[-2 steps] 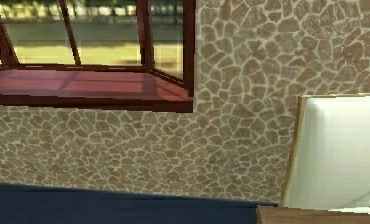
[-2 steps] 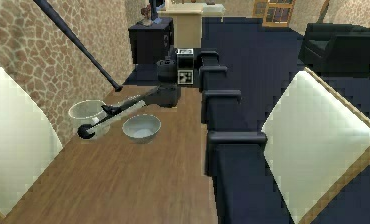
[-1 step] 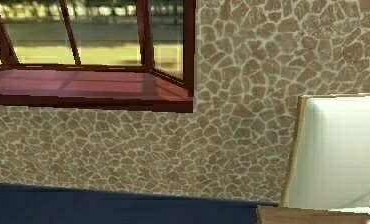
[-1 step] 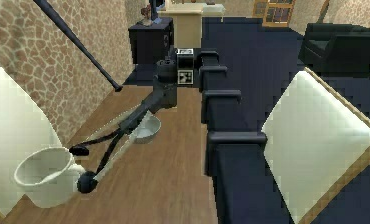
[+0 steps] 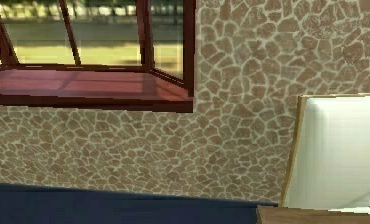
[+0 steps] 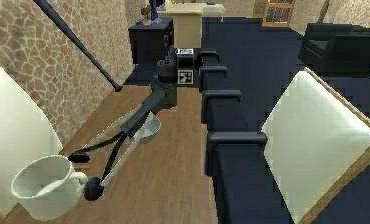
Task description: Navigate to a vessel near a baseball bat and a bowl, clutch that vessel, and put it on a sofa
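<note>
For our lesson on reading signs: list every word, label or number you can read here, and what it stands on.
None can be read.
The two white squares at the far end of the arm bear black marks, but these form no letters or numbers.
The white cup, wooden table, stone wall and red window frame carry no writing.

Wooden table (image 6: 178, 175) beneath the pincer (image 6: 88, 170), white chair with a light wooden frame right of it, stone wall (image 6: 78, 40) left of it, dark cabinet (image 6: 148, 40) beyond it.
</note>
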